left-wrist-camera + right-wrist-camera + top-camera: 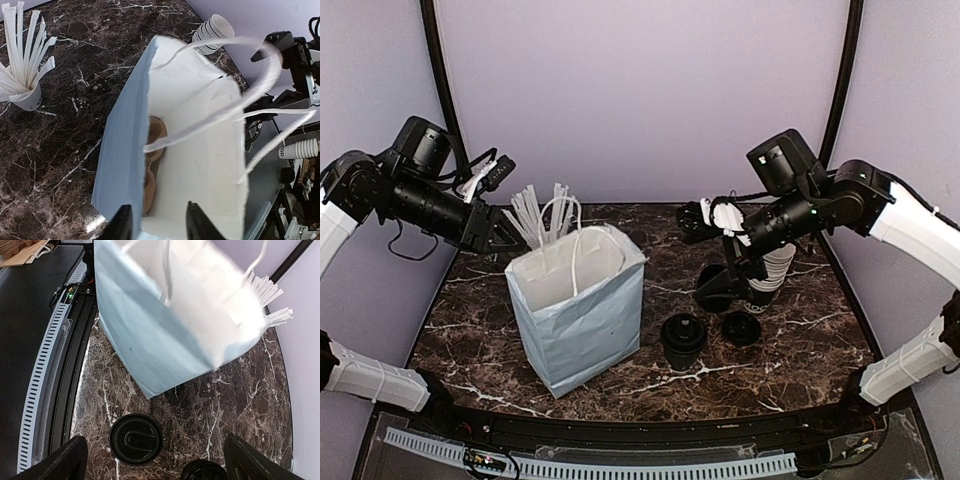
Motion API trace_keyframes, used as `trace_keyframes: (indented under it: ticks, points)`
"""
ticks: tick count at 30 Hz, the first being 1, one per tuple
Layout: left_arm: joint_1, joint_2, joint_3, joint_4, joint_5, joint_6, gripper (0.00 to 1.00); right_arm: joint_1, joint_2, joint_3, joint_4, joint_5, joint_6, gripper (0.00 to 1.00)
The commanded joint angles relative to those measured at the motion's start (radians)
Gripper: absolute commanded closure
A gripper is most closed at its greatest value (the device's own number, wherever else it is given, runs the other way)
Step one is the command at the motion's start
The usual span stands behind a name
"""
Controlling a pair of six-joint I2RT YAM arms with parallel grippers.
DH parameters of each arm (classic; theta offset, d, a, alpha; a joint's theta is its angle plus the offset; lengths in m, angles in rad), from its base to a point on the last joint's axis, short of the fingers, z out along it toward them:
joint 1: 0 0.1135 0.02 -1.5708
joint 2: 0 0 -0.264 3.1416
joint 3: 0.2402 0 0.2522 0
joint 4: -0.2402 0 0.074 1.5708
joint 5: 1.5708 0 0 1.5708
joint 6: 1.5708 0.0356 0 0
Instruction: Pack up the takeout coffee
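Top external view: I see the takeout coffee [683, 340] standing upright on the desk [470, 320], lid on. It is just to the right of the pale blue paper bag [578, 305], outside it and not touching it. A loose black lid [741, 328] lies just beside the coffee, on the side away from the bag. A stack of white cups [772, 268] stands behind both, partly hidden by the right arm. A cup of wrapped straws [542, 212] stands behind the bag.

Left wrist view: the left claw [157, 225] hangs over the open mouth of the bag, near its rim. Its fingers stand apart, and the bag's white lining shows between them. A brown object [152, 160] lies at the bottom of the bag; I cannot identify it.

Right wrist view: the right claw [155, 442] hangs above the desk with its fingers spread wide, gripping nothing. The coffee sits on the desk below it. The blue side of the bag stands beyond the coffee.
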Motion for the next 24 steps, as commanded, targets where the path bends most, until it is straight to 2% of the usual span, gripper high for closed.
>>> trace_keyframes:
  ticks: [1, 2, 4, 9, 12, 15, 19, 22, 24]
  points:
    - [0.009, -0.023, -0.008, 0.003, -0.066, 0.051, 0.15, 0.001, 0.035, 0.107, -0.010, -0.016, -0.038, 0.01]
    - [0.009, -0.025, 0.011, 0.011, -0.068, 0.060, 0.08, 0.007, 0.050, 0.139, -0.021, -0.016, -0.054, 0.01]
    - [0.009, -0.033, 0.044, 0.027, -0.066, 0.078, 0.02, 0.023, 0.087, 0.208, -0.060, -0.017, -0.083, 0.02]
    - [0.009, -0.070, 0.035, 0.086, -0.097, 0.101, 0.01, 0.121, 0.203, 0.364, -0.156, 0.016, -0.137, 0.06]
    - [0.009, -0.114, -0.058, 0.182, -0.075, 0.103, 0.01, 0.187, 0.283, 0.437, -0.116, 0.037, -0.068, 0.08]
    - [0.009, -0.126, -0.114, 0.236, -0.090, 0.098, 0.01, 0.199, 0.401, 0.542, -0.114, -0.026, 0.014, 0.11]
    - [0.007, -0.148, -0.221, 0.336, -0.048, 0.098, 0.18, 0.205, 0.502, 0.644, -0.139, -0.126, 0.044, 0.21]
    - [0.007, -0.147, -0.248, 0.366, -0.007, 0.102, 0.29, 0.207, 0.530, 0.680, -0.130, -0.178, 0.061, 0.36]
    - [0.007, -0.143, -0.258, 0.364, -0.018, 0.111, 0.40, 0.209, 0.544, 0.712, -0.132, -0.196, 0.062, 0.56]
